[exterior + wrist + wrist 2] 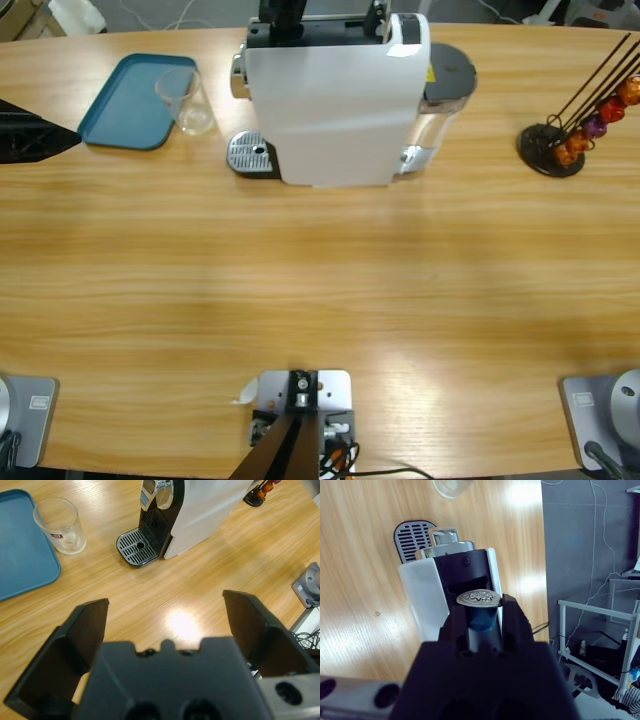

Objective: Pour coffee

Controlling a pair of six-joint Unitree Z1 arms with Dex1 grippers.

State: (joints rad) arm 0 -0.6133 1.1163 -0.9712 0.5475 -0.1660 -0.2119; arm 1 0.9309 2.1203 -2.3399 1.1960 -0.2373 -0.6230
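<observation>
No coffee shows; the small clear glass (188, 100) (57, 525) looks empty and stands at the edge of the blue tray (125, 100) (20, 555). The white coffee machine (335, 100) (200, 510) (420, 600) has its drip grid (251, 154) (138, 546) bare. My right gripper (481, 617) hangs over the machine's top opening, shut on a blue capsule with a silver foil lid (479, 598). At the table's left edge my left gripper (60, 135) (165, 610) is open and holds nothing, some way short of the glass.
A black capsule stand (560, 145) with several orange and purple capsules is at the back right. Bare wooden tabletop (320, 280) stretches from the machine to the front edge. The right wrist view shows floor and a white frame beyond the table's far edge.
</observation>
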